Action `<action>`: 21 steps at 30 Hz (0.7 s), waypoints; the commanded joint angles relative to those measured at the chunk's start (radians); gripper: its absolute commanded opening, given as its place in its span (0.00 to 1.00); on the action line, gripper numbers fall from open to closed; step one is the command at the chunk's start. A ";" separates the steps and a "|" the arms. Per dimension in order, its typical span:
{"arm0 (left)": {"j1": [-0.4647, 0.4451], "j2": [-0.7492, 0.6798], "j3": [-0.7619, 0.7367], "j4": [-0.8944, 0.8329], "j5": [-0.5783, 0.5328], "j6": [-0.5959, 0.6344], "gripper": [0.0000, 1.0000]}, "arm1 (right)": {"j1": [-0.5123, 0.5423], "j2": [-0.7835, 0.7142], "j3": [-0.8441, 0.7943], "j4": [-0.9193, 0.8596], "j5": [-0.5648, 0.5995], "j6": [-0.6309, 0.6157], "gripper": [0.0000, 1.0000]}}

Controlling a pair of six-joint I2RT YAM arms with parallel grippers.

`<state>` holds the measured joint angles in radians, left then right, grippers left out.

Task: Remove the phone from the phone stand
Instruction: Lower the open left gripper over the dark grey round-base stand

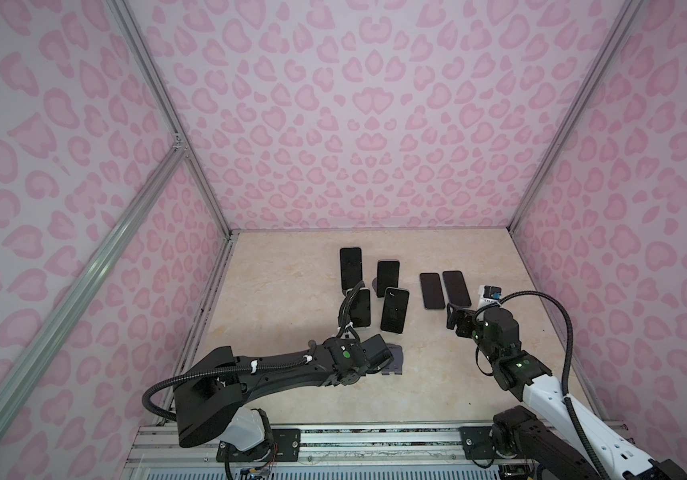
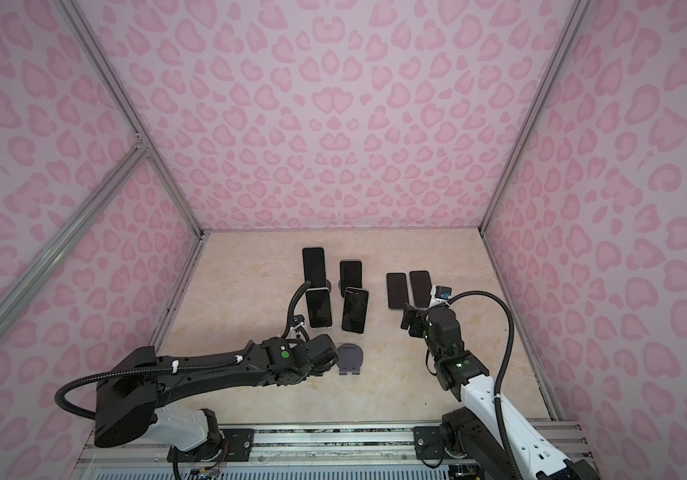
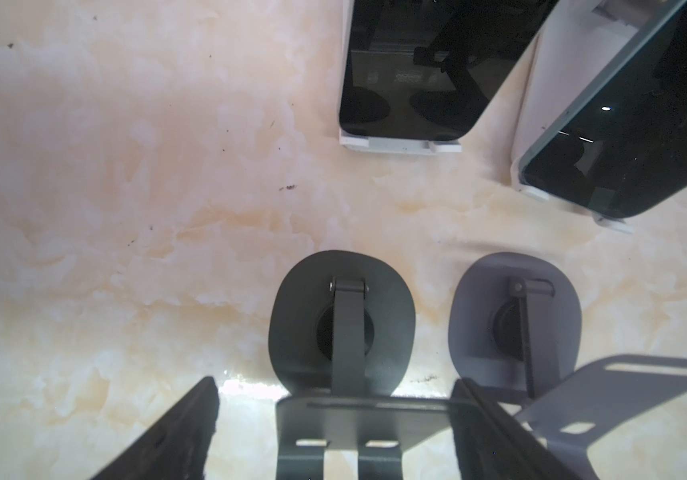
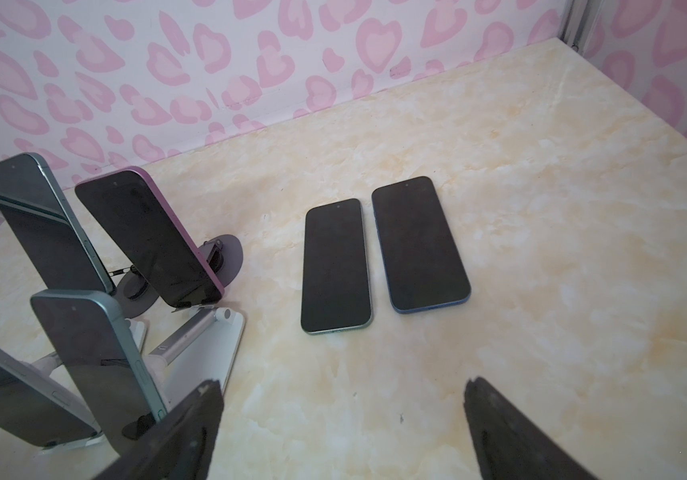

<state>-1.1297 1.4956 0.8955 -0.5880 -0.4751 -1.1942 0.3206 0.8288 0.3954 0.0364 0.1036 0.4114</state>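
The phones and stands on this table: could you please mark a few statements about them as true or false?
1. Two flat phones lie side by side on the table. True.
2. The right gripper holds a phone. False: its jaws stand open with nothing between them.
3. Four propped phones lean on their stands. True.
4. Both empty stands are white. False: one is the dark grey stand, the other is the lavender stand.
5. The left gripper is over the flat phones. False: its fingers flank the dark grey stand.
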 commanded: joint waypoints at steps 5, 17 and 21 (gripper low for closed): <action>0.002 0.014 0.003 0.032 -0.059 0.030 0.75 | 0.002 -0.010 -0.008 0.014 0.011 0.004 0.92; 0.005 -0.048 -0.024 -0.031 -0.057 0.012 0.84 | 0.002 0.003 -0.004 0.014 -0.007 0.006 0.92; 0.003 -0.059 -0.030 -0.044 -0.036 -0.057 0.89 | 0.003 0.011 -0.004 0.020 -0.014 0.007 0.92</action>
<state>-1.1267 1.4456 0.8661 -0.5980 -0.5060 -1.1881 0.3214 0.8341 0.3954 0.0372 0.0990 0.4110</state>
